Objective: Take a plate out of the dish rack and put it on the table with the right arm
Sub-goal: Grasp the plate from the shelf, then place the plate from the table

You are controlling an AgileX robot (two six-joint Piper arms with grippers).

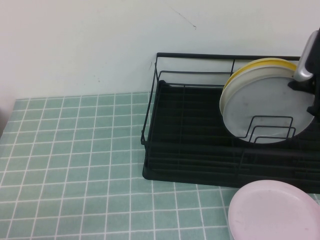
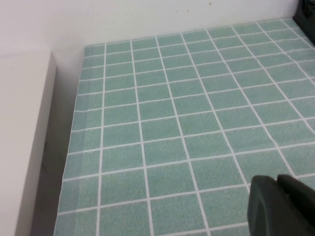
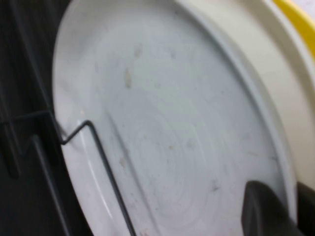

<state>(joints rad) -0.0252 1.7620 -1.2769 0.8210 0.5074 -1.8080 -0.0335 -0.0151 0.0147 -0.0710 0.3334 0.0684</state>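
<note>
Across the near and left portions of the high view, the table [image 1: 75,165] of pale green tiles is seen, with a broad stretch of open tiles to the left of the dish rack [image 1: 165,150]. The table's left edge is shown in the left wrist view, bordered by a pale surface [image 2: 22,142]. The dish rack is placed at the right rear, against the white wall [image 1: 100,40]; its right end is cut off by the frame edge.

The plate [image 1: 270,107] is stood on edge in the right part of the rack, behind the upright wire loops [image 1: 270,129], with a cream-white plate [image 1: 250,72] and a yellow plate [image 1: 272,62] stacked just behind it. A pale pink plate [image 1: 272,210] is laid on the table just in front of the rack, partly cut off at the lower right corner.

The right arm [image 1: 306,62] is seen only at the right frame edge, at the plate's upper right rim. The right gripper [image 3: 275,211] is located against that rim, with one dark finger over the plate's face and another part behind the rim; whether the plate is clamped cannot be told. The left gripper [image 2: 283,206] is held low over open tiles, well apart from the rack; only a dark corner of it is visible, and its state cannot be told.
</note>
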